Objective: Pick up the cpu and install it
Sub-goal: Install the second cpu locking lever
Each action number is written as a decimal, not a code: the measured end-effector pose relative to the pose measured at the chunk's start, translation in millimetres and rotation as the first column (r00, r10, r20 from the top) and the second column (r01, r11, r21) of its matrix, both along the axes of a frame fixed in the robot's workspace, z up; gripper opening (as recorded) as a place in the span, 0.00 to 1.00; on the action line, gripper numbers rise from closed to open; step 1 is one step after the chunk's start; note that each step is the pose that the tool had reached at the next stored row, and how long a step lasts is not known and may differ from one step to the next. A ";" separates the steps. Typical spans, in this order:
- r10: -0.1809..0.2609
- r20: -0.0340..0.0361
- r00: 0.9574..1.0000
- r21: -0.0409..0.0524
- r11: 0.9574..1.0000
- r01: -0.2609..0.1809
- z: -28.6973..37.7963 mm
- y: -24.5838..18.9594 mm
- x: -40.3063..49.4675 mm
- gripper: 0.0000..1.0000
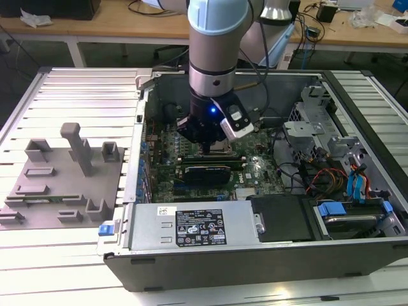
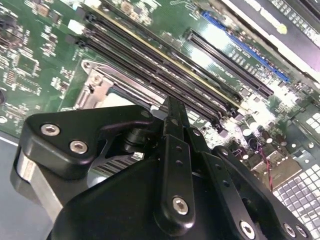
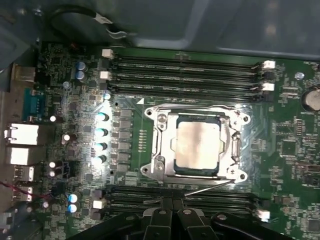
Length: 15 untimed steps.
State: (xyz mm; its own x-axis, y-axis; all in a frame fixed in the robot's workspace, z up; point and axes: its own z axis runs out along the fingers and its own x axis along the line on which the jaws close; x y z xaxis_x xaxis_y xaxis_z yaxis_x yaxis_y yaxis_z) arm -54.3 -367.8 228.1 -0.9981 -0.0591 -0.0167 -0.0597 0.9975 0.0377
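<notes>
The cpu [image 3: 197,145], a silvery-grey square chip, lies flat inside the metal-framed socket [image 3: 162,120] on the green motherboard [image 3: 290,145]. In the first wrist view my gripper [image 3: 172,206] hovers just beside the socket's edge, apart from the chip, its two black fingers pressed together with nothing between them. The exterior view has the gripper [image 1: 207,148] low inside the open computer case, over the middle of the motherboard [image 1: 255,175]. In the second wrist view a black finger [image 2: 172,125] points at the socket frame [image 2: 97,85].
Memory slots [image 3: 185,70] run on both sides of the socket. A power supply [image 1: 191,226] and drive bays with blue tabs [image 1: 331,207] line the case's near side, with loose cables [image 1: 319,178] between. A grey fixture plate [image 1: 64,185] with blocks lies outside the case, on the exterior view's left.
</notes>
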 end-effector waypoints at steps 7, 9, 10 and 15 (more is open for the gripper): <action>-0.001 0.001 1.000 0.012 1.000 0.001 -6.8 0.0 -1.4 0.11; -0.001 0.001 1.000 0.017 1.000 0.001 -8.4 0.1 -2.1 0.11; -0.001 0.001 1.000 0.018 1.000 0.001 -8.9 -0.1 -3.0 0.11; -0.001 0.002 1.000 0.018 1.000 0.001 -11.1 -0.6 -8.2 0.11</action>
